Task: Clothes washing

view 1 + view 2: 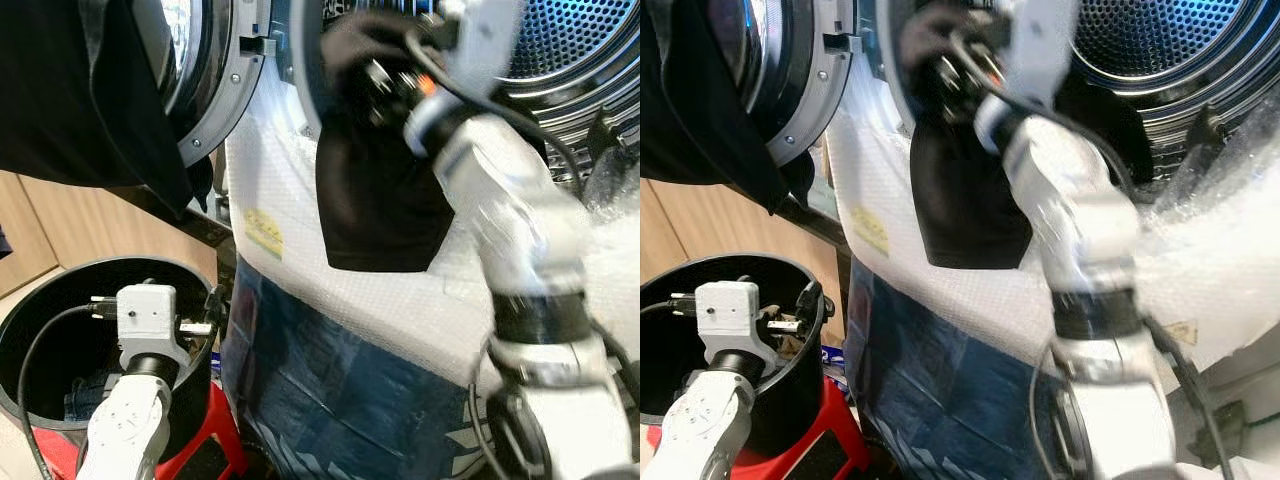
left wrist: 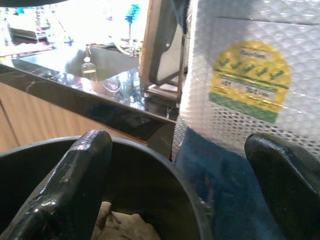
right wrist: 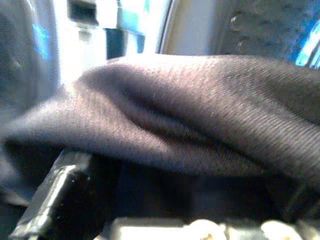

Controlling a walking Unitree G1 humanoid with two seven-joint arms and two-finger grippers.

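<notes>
black garment (image 1: 378,215), black bucket (image 1: 60,285) (red base)

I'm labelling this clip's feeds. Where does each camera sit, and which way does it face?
Left eye, head: looks down at washer drum, black bucket; both arms show.
Right eye, head: same scene.
Left wrist: looks along the open left pincer over the bucket rim toward a yellow sticker.
Right wrist: pressed against the black garment held by the right pincer.
Sticker and bucket appear in head and left-wrist views.
</notes>
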